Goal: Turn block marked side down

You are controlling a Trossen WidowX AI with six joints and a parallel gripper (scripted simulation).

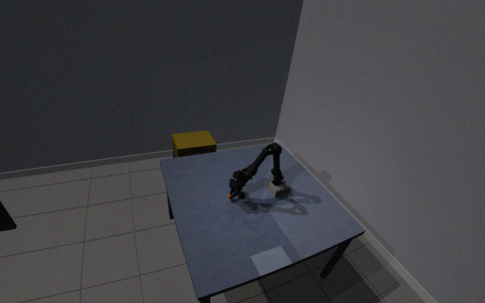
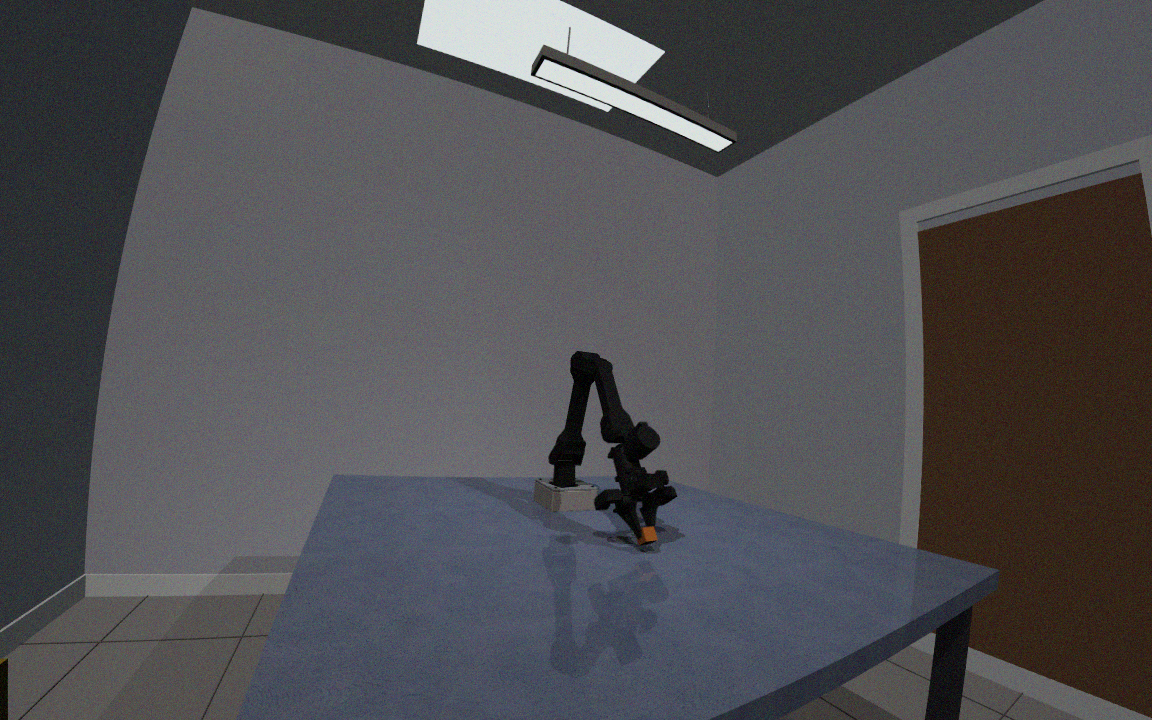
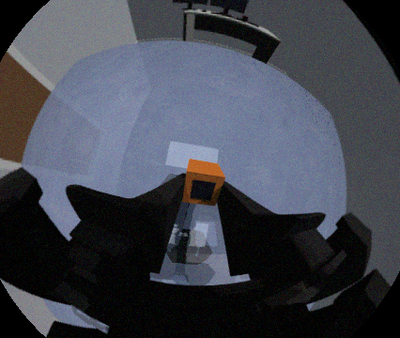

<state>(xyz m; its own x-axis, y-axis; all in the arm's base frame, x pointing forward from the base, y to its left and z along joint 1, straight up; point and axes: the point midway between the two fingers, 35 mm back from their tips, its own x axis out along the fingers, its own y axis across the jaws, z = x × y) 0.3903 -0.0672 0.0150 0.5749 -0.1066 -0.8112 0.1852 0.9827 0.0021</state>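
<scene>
Over table (image 2: 490, 608), tilted end effector (image 2: 643, 534) gripping block (image 2: 647, 535)

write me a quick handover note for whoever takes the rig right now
Gripper: shut on the small orange block with a dark square mark, held at the fingertips.
Block: just above or at the blue-grey table top, in front of the arm's light grey base; whether it touches the table cannot be told. In the wrist view the dark marked face points toward the camera, so not down.
Done: block grasped, gripper tilted.
Left: finish the turn so the marked side faces down, set the block on the table, open and back away.
</scene>
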